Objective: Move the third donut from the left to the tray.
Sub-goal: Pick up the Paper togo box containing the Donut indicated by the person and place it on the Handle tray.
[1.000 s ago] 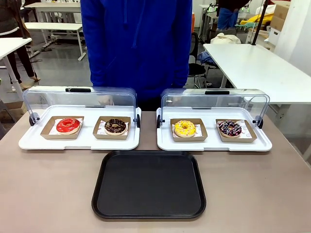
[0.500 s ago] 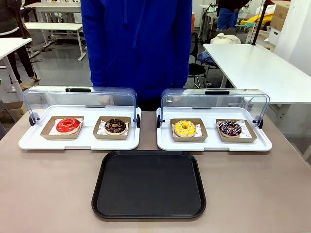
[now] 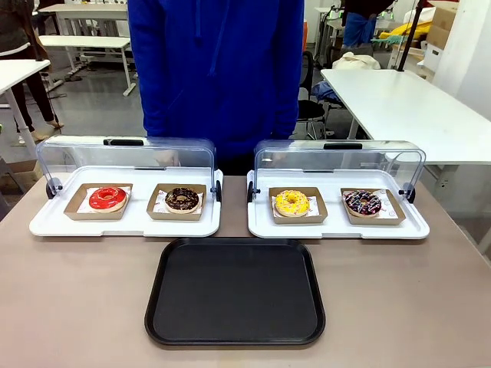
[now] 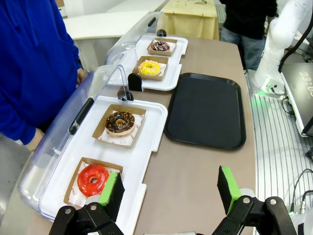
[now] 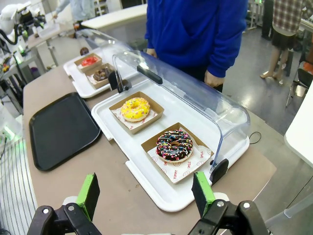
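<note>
Right wrist view – right hand (image 5: 145,193) released, fingers spread wide, nothing between them, touching nothing. From it the third donut (image 5: 135,108), yellow icing, sits at about 12 o'clock in its brown holder (image 5: 156,112), on the white display tray (image 5: 156,188) under the raised clear lid (image 5: 195,93). Sprinkled chocolate donut (image 5: 175,145) lies nearer, at 1 o'clock, just beside the reach line. The holder is square, no long axis; one corner points toward the hand. The black tray (image 5: 61,129) is at 10 o'clock on the desk (image 5: 112,196), nothing on it. Left hand (image 4: 170,188) likewise released, holding nothing – the third donut is far off at its 12 o'clock, so the right arm looks nearer.
</note>
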`<state>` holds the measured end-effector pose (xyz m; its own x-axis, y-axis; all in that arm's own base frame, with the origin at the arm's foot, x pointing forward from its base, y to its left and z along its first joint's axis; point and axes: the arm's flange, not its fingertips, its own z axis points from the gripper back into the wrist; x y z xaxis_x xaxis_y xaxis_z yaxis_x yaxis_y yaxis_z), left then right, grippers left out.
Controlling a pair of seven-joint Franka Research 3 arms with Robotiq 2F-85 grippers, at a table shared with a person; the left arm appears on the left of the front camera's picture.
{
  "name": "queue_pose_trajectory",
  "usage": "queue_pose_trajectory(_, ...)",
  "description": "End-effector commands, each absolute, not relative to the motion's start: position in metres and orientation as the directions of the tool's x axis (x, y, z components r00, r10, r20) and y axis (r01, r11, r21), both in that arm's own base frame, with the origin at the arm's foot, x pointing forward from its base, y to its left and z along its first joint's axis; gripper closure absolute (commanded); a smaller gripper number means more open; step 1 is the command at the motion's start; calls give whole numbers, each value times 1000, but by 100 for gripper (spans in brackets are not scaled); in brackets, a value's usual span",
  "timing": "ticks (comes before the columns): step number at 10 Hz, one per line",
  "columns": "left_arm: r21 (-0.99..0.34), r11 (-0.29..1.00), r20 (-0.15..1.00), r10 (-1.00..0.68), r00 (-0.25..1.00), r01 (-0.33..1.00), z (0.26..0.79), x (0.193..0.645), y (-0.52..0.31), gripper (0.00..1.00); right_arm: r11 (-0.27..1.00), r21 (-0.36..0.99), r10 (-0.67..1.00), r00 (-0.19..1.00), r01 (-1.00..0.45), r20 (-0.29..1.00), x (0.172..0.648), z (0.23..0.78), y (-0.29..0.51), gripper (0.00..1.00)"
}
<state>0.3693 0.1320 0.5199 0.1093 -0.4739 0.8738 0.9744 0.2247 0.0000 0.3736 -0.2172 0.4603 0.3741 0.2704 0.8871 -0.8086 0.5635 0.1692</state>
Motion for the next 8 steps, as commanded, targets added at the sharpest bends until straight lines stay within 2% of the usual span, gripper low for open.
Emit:
queue_pose_trajectory(1,7,214,873,-478,98,977,522,368,133,0,562,165,249,356,-811,901,377,462,-217,0)
queue_pose_trajectory(8,7,214,873,-478,98,977,522,368,133,0,562,165,249,356,-811,901,377,462,-217,0)
